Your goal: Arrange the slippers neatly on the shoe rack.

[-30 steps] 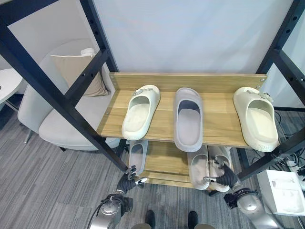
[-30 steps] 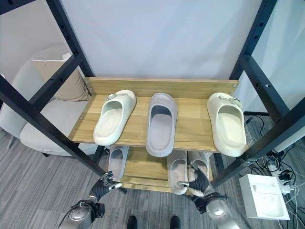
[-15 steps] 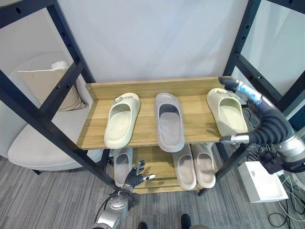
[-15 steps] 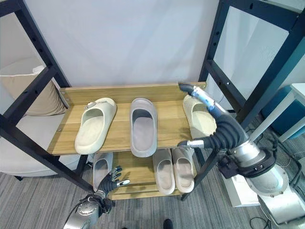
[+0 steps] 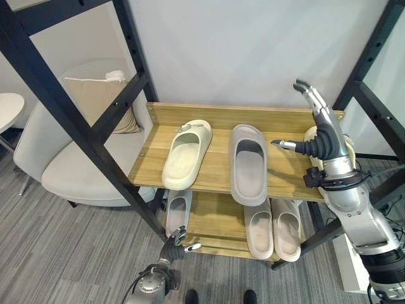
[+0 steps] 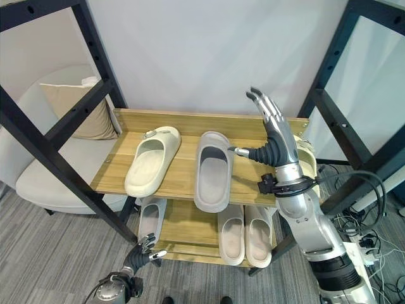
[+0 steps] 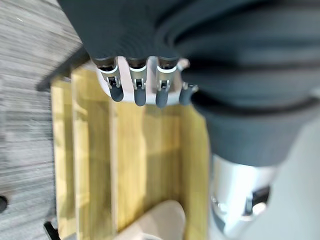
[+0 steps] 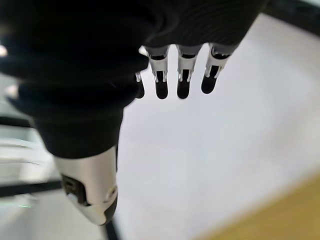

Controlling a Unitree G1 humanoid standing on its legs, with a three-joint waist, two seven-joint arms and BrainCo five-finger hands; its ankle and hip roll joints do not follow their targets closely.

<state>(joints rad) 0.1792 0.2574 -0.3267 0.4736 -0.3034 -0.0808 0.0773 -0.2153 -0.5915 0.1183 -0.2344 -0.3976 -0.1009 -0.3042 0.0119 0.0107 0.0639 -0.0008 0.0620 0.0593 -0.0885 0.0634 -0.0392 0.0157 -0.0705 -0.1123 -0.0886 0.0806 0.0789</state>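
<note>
The wooden shoe rack (image 5: 218, 114) has two shelves. On the top shelf a cream slipper (image 5: 186, 154) lies at the left and a grey slipper (image 5: 248, 163) in the middle. A second cream slipper (image 6: 306, 158) at the right end is mostly hidden behind my right hand (image 5: 319, 136). That hand is raised above the shelf's right end, open, fingers straight and holding nothing. The lower shelf carries one grey slipper (image 5: 178, 212) at the left and a beige pair (image 5: 273, 229) at the right. My left hand (image 5: 174, 246) hangs open near the floor, in front of the lower shelf.
Black frame posts (image 5: 82, 120) slant across the left and stand at the right (image 5: 373, 47). A pale armchair (image 5: 69, 164) with a tan cushion (image 5: 101, 101) sits left of the rack. A white round table (image 5: 9, 107) pokes in at the left edge.
The camera has shifted. My right hand has risen from the beige pair on the lower shelf to above the top shelf's right end. The left hand stays low and open.
</note>
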